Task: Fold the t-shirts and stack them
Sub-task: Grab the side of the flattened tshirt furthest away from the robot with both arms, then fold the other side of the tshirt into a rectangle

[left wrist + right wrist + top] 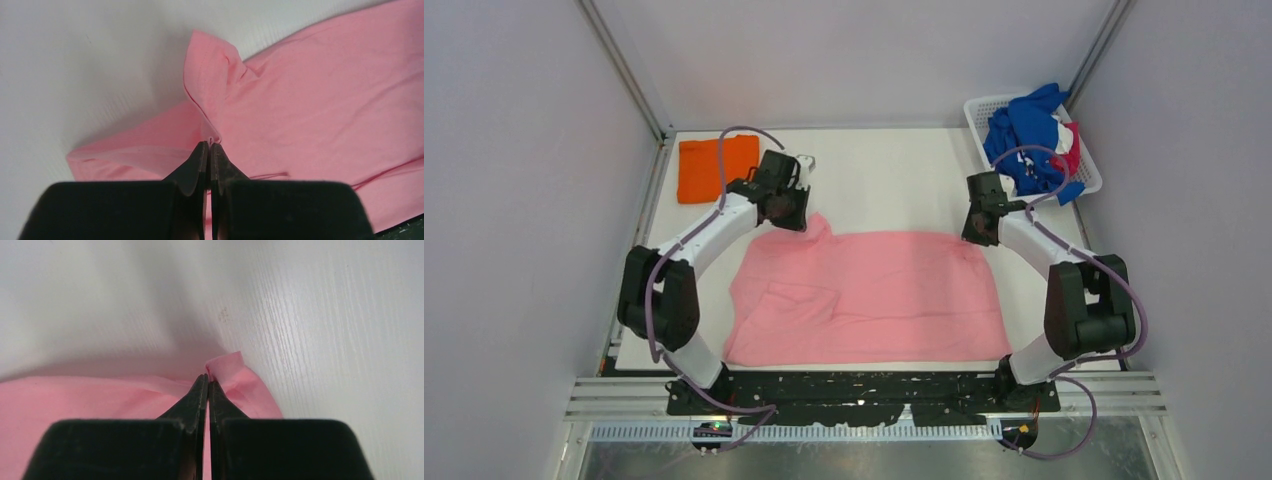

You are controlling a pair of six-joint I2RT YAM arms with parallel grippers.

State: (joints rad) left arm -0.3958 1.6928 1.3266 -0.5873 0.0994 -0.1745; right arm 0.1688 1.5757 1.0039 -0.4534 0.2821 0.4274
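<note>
A light pink t-shirt lies spread over the middle of the table. My left gripper is shut on its far left corner, which shows as a raised fold of pink cloth in front of the left gripper. My right gripper is shut on the shirt's far right corner, pinched between the closed tips of the right gripper. A folded orange t-shirt lies flat at the far left. Royal blue, magenta and white tees are heaped in the basket.
A white slatted basket stands at the far right corner. White walls with metal posts enclose the table on three sides. The arms' black base rail runs along the near edge. Bare white tabletop lies beyond the pink shirt.
</note>
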